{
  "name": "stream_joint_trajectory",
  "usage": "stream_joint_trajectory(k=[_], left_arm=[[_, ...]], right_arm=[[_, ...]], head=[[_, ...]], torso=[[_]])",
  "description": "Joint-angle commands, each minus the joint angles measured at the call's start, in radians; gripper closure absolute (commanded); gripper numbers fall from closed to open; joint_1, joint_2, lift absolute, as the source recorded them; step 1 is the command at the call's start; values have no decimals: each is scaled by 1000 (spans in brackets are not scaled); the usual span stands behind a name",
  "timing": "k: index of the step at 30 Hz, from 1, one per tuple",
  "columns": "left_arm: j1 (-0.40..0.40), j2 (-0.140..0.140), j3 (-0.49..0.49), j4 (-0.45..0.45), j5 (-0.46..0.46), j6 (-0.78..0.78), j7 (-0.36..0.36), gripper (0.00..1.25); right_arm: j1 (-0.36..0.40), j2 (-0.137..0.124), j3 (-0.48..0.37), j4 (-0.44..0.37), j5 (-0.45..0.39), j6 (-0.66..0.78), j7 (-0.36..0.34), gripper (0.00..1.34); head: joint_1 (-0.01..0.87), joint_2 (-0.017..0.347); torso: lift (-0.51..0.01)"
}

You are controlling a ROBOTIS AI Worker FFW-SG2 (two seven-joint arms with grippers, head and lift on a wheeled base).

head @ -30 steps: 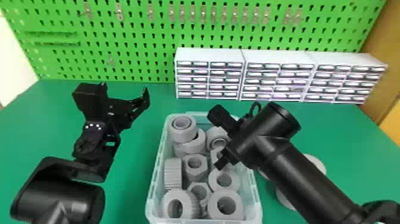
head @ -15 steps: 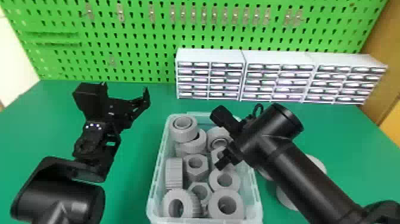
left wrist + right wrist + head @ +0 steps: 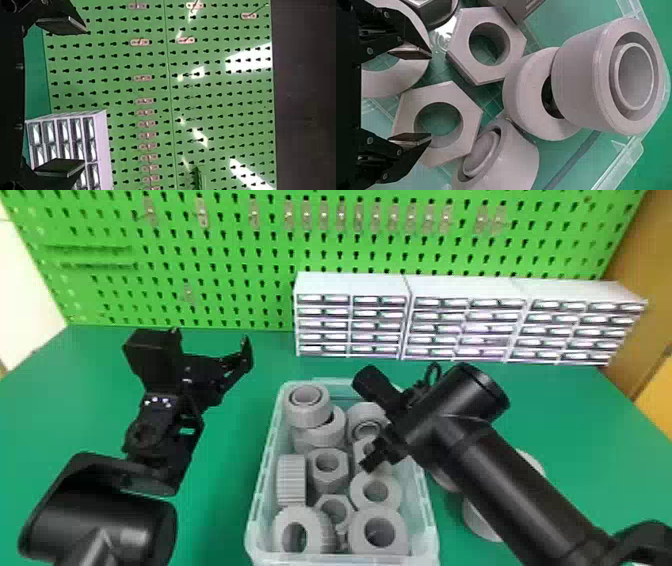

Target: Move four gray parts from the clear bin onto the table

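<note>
The clear bin (image 3: 265, 470) stands on the worktop (image 3: 220, 500), low in the middle of the head view's frame, probably so that the right arm (image 3: 520, 495) can dip straight into it. Gray parts (image 3: 375, 490) lie jumbled inside, some flat, some on edge, 1 propped on another near the bin's far left corner. At least 2 loose pieces (image 3: 480, 522) sit on the worktop just right of the bin, partly covered by that arm; I can't tell the exact count. That side likely serves as the drop area, being a short carry away.

The right arm slants in from the lower right of the frame, its end effector (image 3: 431, 96) over the bin, fingers spread and empty. 1 fingertip overlaps a hexagonal part (image 3: 468, 122), the other a round ring (image 3: 413, 73); closing now might pinch only an edge, so it should centre on 1 part first. The left arm (image 3: 95, 525) is parked at the frame's left, its end effector (image 3: 84, 96) released, holding nothing, perhaps kept aside to avoid crowding.
</note>
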Motion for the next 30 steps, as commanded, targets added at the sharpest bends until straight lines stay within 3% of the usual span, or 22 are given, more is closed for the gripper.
stream_joint_trajectory(k=[1, 14, 30], left_arm=[[1, 0, 0, 0, 0, 0, 0, 108], [1, 5, -3, 0, 3, 0, 0, 108], [3, 8, -1, 0, 6, 0, 0, 108]], right_arm=[[-29, 2, 33, -4, -3, -9, 0, 527], [-79, 8, 133, -17, -35, -23, 0, 525], [-61, 6, 145, 7, -55, -17, -30, 525]], head=[[678, 34], [678, 34], [678, 34]], torso=[[-50], [-50], [-50]])
